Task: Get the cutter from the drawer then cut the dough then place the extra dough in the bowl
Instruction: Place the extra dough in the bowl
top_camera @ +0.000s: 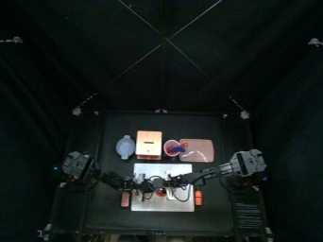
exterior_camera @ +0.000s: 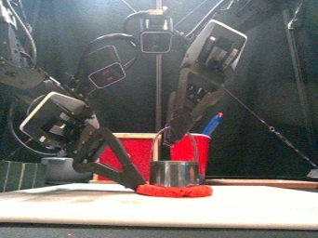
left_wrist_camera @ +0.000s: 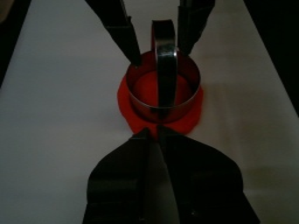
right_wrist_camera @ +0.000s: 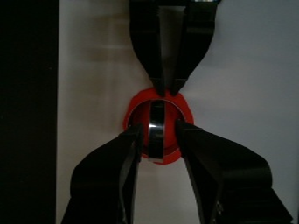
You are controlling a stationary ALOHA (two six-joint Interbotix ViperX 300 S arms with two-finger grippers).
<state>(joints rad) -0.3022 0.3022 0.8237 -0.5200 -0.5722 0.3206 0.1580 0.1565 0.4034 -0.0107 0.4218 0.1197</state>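
1. Your white cutting board (exterior_camera: 74,206) lies at the table's front, between both arms.
2. Your right gripper (right_wrist_camera: 158,127) is open around the flat metal handle of the cutter (exterior_camera: 176,173).
3. Your left gripper (left_wrist_camera: 158,140) has its jaws partly open, tips at the rim of the red dough (exterior_camera: 174,192).
4. The dough lies flat on the board.
5. The cutter stands upright on the dough.

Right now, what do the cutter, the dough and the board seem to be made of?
The cutter looks like steel: grey, shiny, with bright glints. The dough seems soft, matt red clay; its edge is lumpy. The board is probably white plastic: smooth, even.
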